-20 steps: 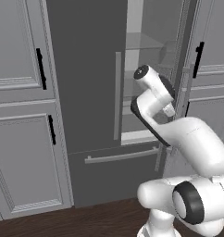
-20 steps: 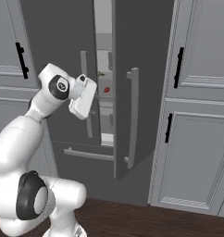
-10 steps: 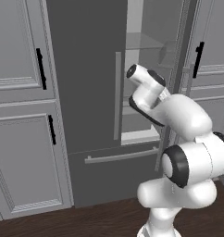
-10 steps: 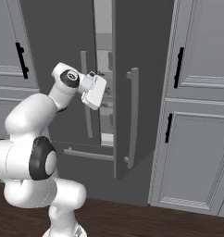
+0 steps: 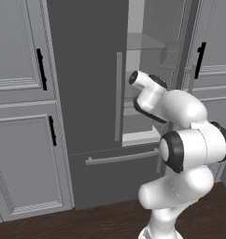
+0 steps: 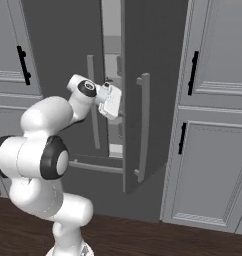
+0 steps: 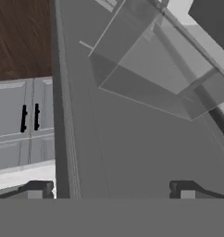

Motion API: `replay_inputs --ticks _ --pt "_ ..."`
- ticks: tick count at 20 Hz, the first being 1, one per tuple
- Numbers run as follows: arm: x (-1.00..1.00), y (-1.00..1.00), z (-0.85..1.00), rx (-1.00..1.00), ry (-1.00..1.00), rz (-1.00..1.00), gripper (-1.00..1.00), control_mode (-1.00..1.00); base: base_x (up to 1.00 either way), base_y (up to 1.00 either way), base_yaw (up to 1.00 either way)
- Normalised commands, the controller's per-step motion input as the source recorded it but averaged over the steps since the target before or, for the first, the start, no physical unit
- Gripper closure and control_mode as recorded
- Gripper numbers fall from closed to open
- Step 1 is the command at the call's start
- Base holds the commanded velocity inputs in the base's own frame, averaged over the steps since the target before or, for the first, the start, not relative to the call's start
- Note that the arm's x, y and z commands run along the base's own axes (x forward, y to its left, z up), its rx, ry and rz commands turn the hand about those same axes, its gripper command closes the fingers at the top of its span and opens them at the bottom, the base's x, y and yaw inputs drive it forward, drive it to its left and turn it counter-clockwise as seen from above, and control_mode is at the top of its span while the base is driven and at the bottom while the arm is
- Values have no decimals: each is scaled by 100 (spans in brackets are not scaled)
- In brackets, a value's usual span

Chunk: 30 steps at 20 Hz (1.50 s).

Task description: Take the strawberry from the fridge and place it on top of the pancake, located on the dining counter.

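Note:
The dark-grey fridge (image 5: 87, 70) has its left door shut and its right door (image 6: 153, 75) swung open, showing a pale interior with glass shelves (image 5: 147, 44). My arm reaches into the gap, with the white hand (image 6: 111, 100) at mid height just inside the door edge. In the hand view my gripper (image 7: 110, 190) is open, its fingertips (image 7: 37, 188) wide apart with nothing between them. It faces the grey inner side of the door and a clear door bin (image 7: 151, 69). The strawberry is hidden. The pancake and dining counter are out of view.
Light-grey panelled cabinets (image 5: 21, 116) with black handles flank the fridge on both sides (image 6: 213, 125). The open door's long handle (image 6: 143, 125) stands close to the right of my hand. The bottom drawer (image 5: 115, 172) is shut above a dark wood floor (image 6: 143, 235).
The arm has stretched forward and the hand has gone deeper into the fridge opening. A small red item seen beside the hand a second ago is now covered by it.

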Motion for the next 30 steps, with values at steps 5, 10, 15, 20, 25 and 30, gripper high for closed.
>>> replay_inputs --ticks 5,10,15,20,25,30 --pt "0 -31 -19 -2 0 0 -100 -100 0 0 0" --pt "-4 -57 -3 -1 0 0 -100 -100 0 0 0" --pt "-18 -81 0 0 0 0 -100 -100 0 0 0" --pt "-16 -99 0 0 5 0 -100 -100 0 0 0" --pt "-5 -85 -10 0 7 0 -100 -100 0 0 0" --pt "-4 -6 -3 1 7 1 -100 -100 0 0 0"
